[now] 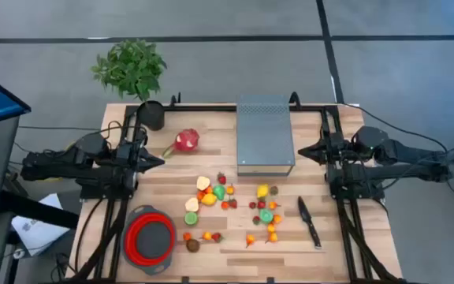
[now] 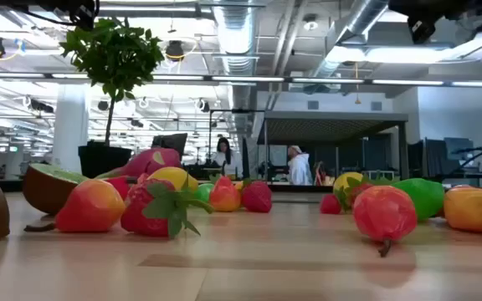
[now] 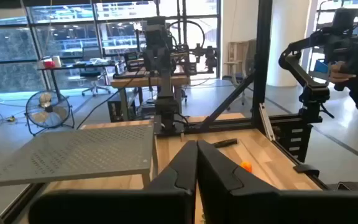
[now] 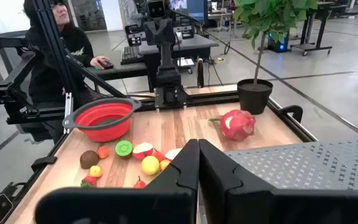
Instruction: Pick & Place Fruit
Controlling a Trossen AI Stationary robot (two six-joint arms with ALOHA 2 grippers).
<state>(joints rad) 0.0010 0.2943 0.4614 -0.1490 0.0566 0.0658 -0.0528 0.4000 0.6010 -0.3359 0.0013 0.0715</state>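
Observation:
Several small toy fruits, red, orange, yellow and green, lie scattered on the wooden table (image 1: 337,252), in one cluster (image 1: 211,192) and another (image 1: 266,211). A brown one (image 1: 192,245) lies nearer the front. The pink-red dragon fruit (image 1: 185,141) (image 4: 237,124) rests on its side at the back left. My left gripper (image 1: 158,162) (image 3: 197,163) hovers shut at the table's left side, pointing level toward the middle. My right gripper (image 1: 303,151) (image 4: 198,163) hovers shut at the right side, facing it. Neither holds anything.
A red bowl (image 1: 150,239) with a grey inside sits at the front left. A black-handled knife (image 1: 309,221) lies at the right. A grey perforated metal box (image 1: 265,134) stands at the back middle, a potted plant (image 1: 132,71) at the back left. People sit beyond the table.

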